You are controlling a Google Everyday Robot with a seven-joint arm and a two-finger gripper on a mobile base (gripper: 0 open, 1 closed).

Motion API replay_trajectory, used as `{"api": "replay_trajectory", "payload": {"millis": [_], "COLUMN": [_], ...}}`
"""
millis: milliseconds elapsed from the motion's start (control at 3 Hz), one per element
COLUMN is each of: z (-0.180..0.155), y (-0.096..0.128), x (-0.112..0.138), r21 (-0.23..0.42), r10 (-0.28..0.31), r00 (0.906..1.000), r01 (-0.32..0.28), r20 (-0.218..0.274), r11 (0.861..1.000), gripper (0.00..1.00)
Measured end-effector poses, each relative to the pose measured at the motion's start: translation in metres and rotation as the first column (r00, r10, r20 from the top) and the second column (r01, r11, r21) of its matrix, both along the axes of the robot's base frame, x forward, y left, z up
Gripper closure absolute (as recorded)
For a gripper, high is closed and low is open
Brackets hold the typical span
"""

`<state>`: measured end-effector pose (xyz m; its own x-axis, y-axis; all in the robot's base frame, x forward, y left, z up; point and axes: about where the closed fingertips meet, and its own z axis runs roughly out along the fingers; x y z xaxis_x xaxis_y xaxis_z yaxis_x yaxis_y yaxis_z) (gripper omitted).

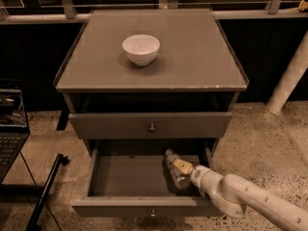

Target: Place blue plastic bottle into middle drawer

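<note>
The blue plastic bottle (174, 169) lies inside the open middle drawer (129, 176), at its right side, with its cap pointing toward the back left. My gripper (183, 167) reaches in from the lower right on a white arm (240, 198) and sits right against the bottle's middle, covering part of it. The drawer is pulled out, and its small knob (152, 213) shows on the front panel.
A white bowl (141, 49) stands on the cabinet top (192, 57). The knobbed drawer above (152, 127) is closed. A laptop (10, 129) and a dark stand leg (45, 191) are at the left. A white pipe (288, 81) leans at the right.
</note>
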<state>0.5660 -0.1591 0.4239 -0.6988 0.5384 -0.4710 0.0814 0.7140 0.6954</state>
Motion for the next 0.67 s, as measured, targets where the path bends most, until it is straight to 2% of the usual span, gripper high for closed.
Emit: {"api": "replay_trajectory", "payload": {"millis": [333,667], "z": [0.0000,0.0000], "y": [0.0001,0.0001], "x": [0.0000,0.0000], "r21": [0.000,0.000], "r10": [0.000,0.000], "r00": [1.0000,1.0000], "r01": [0.000,0.000], "r20": [0.000,0.000], "r11": [1.000,1.000], "gripper": [0.00,0.00]}}
